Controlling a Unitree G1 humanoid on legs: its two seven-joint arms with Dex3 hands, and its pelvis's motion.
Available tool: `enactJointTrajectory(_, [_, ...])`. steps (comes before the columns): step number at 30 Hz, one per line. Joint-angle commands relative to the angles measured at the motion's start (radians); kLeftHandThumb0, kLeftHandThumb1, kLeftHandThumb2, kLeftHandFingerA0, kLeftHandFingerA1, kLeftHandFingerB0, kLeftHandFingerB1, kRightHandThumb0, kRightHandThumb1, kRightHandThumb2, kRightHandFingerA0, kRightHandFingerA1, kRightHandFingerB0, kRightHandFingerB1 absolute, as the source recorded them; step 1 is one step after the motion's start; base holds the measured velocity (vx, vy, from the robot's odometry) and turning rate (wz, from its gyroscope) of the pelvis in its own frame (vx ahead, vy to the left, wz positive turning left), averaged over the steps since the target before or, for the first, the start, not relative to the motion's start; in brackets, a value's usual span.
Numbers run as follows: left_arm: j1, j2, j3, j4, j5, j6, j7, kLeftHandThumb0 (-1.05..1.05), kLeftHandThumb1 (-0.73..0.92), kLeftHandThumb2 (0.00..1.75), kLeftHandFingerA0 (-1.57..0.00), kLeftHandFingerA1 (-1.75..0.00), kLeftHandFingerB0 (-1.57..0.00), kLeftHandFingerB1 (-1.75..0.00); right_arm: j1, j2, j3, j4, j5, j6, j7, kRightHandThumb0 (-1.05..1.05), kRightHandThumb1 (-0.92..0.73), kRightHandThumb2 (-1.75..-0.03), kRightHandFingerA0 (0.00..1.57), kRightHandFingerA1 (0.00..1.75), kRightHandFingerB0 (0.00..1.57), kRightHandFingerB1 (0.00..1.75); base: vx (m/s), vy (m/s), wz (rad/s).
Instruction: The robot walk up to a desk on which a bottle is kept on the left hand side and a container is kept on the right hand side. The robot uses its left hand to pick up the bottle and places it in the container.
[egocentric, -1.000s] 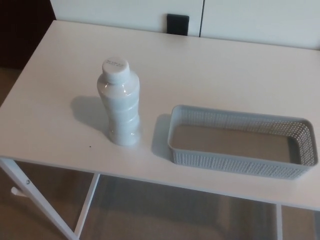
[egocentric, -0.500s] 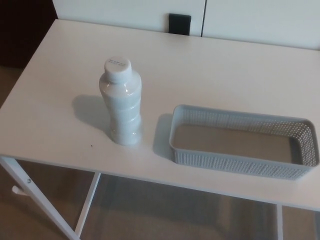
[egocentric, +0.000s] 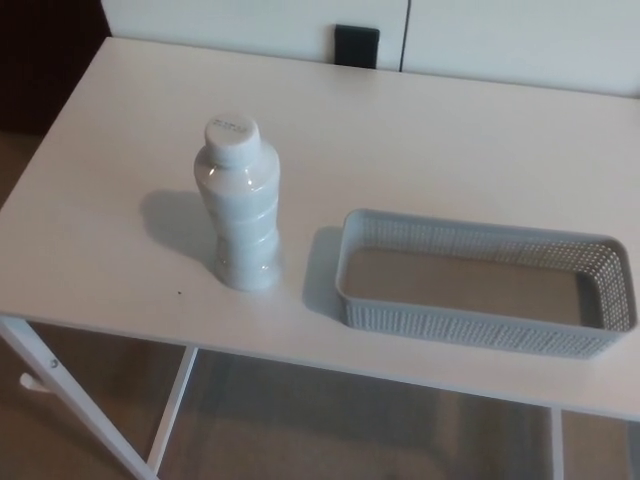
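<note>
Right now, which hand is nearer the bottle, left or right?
Cannot tell: neither hand is in view. The bottle stands upright on the desk, untouched, left of the empty container. By the rig's layout, the left hand would enter from the bottle's side.

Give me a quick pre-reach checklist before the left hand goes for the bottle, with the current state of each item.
1. Bottle upright on the desk: ok.
2. Cap on the bottle: ok.
3. Basket holds nothing: ok, only its bare floor shows.
4. Gap between bottle and basket: ok, they stand apart.
5. Nothing else on the desk near the bottle: ok, only a tiny dark speck near the front edge.
6. Left hand ready and open: cannot tell, neither hand is in view.
</note>
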Motion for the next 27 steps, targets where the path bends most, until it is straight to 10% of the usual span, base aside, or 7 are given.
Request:
enactJointTrajectory(1, [-0.037, -0.083, -0.178, -0.059, 0.1, 0.142, 0.072, -0.61, 0.34, 0.67, 0.0, -0.07, 0.0, -0.09, 0.0, -0.001, 0.003, -0.022, 0.002, 0.021, -0.01, -0.57, -0.33, -0.72, 0.24, 0.51, 0.19, 0.5, 0.0, 0.0, 0.0])
enactJointTrajectory(8, [-0.017, -0.149, -0.274, -0.066, 0.152, 0.132, 0.095, -0.66, 0.41, 0.74, 0.0, -0.03, 0.0, -0.04, -0.006, -0.002, -0.012, -0.032, 0.021, 0.047, 0.005, -0.56, -0.41, -0.54, 0.3, 0.41, 0.24, 0.41, 0.0, 0.0, 0.0])
enactJointTrajectory(27, [-0.005, -0.268, -0.316, -0.095, 0.156, 0.207, 0.132, -0.69, 0.42, 0.74, 0.0, -0.04, 0.0, -0.01, 0.003, 0.003, 0.006, -0.068, 0.004, 0.048, -0.012, -0.58, -0.34, -0.72, 0.27, 0.49, 0.21, 0.48, 0.0, 0.0, 0.0])
